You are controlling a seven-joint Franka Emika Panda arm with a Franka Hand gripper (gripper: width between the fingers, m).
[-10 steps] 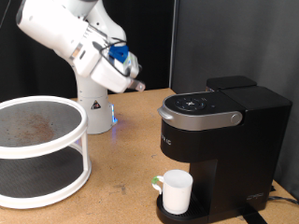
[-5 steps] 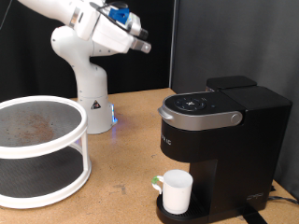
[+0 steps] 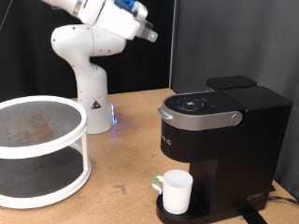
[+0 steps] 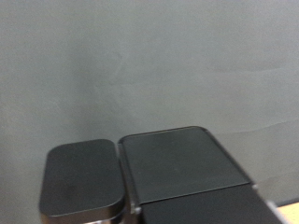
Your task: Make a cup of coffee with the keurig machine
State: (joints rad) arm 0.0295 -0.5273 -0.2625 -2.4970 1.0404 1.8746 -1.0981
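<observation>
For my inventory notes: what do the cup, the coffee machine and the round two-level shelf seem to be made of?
The cup: glossy white, probably ceramic or plastic. The keurig machine: matte black plastic body, and its handle has a silver-grey metallic sheen, possibly painted. The shelf: smooth white frame, likely plastic or coated metal, with dark mesh-like surfaces.

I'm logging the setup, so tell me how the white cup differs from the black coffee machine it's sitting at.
The cup is white, small and cylindrical; the keurig machine is matte black, boxy and several times taller. The cup is open-topped, while the machine's lid is down, with a silver-grey handle. Both stand upright on the wooden table, the cup on the machine's drip tray.
</observation>
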